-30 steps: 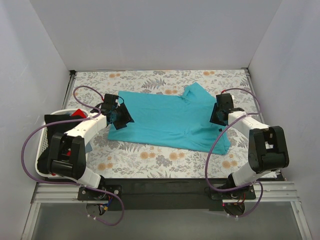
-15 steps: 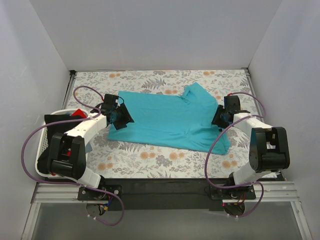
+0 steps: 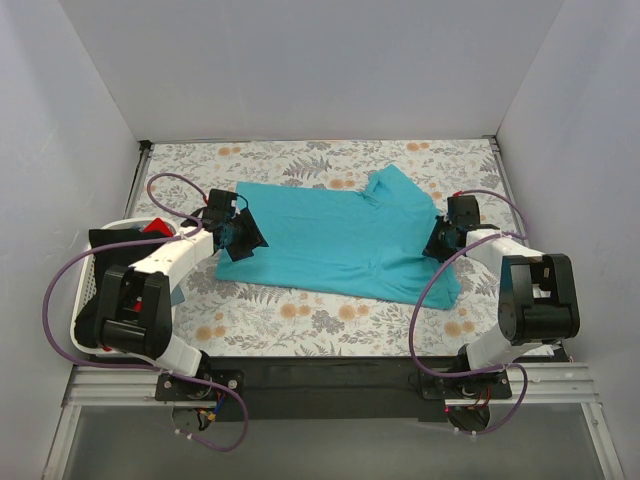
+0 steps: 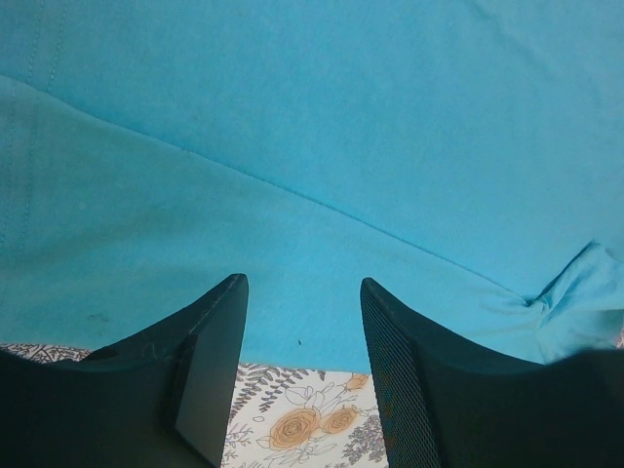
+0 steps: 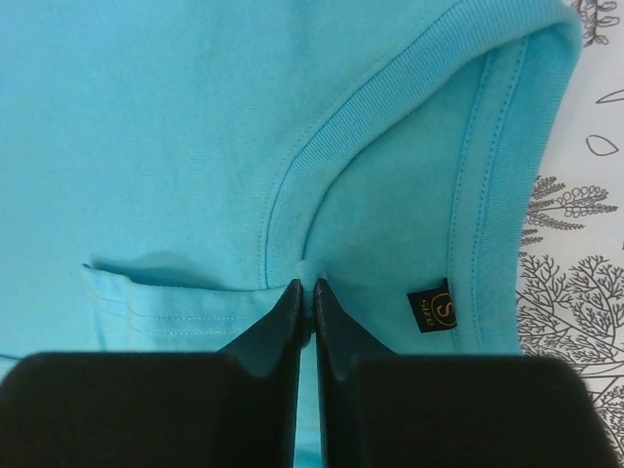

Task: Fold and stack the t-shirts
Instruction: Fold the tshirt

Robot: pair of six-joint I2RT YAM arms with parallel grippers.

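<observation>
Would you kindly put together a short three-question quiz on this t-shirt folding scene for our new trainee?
1. True or false: the left pincer is shut.
2. Where on the turquoise t-shirt do the tips of the right pincer sit? A) a sleeve hem B) the neckline ribbing C) the bottom hem
3. Fill in the blank: the black size label inside the collar shows the letter ___.

Key: 1 false, its fingers stand apart above the cloth; 2 B; 3 S.
</observation>
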